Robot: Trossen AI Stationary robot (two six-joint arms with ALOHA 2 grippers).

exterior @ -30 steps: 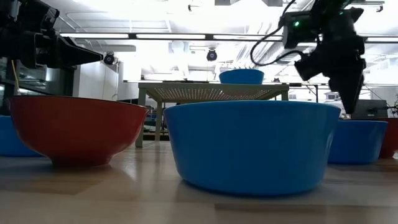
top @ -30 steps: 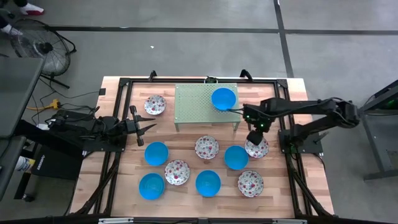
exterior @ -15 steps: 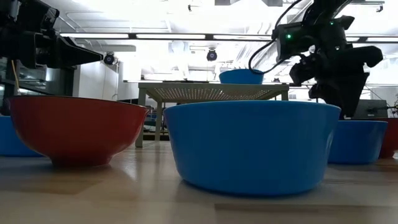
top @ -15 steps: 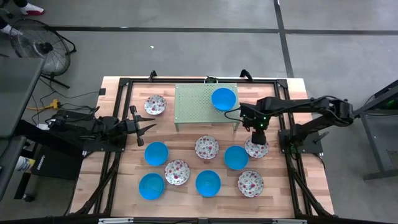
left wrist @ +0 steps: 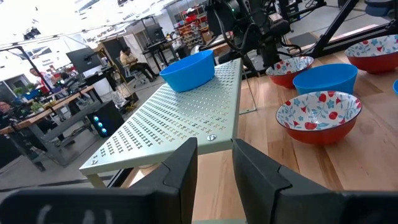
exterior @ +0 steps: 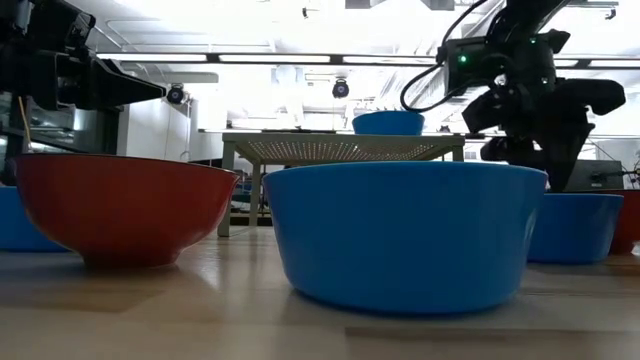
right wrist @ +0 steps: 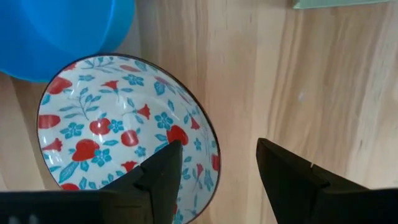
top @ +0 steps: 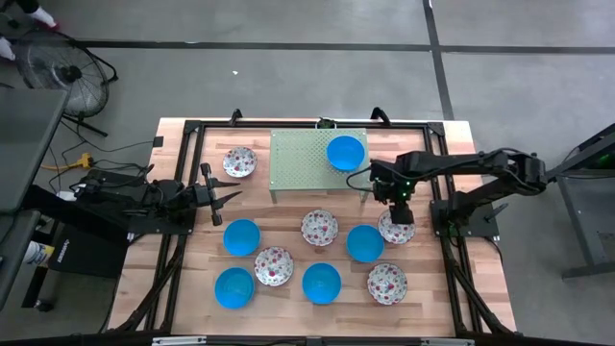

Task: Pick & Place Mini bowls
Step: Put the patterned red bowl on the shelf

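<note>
right claw (right wrist: 214, 165) spread astride floral bowl (right wrist: 118, 130) rim, blue bowl (right wrist: 62, 34) close beside

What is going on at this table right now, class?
The right gripper hangs open over a floral mini bowl, its fingers straddling the bowl's rim without gripping yet. One blue mini bowl already sits on the green stand. The other bowls lie spread on the wooden table. The left gripper waits at the table's left side, holding nothing.
</note>
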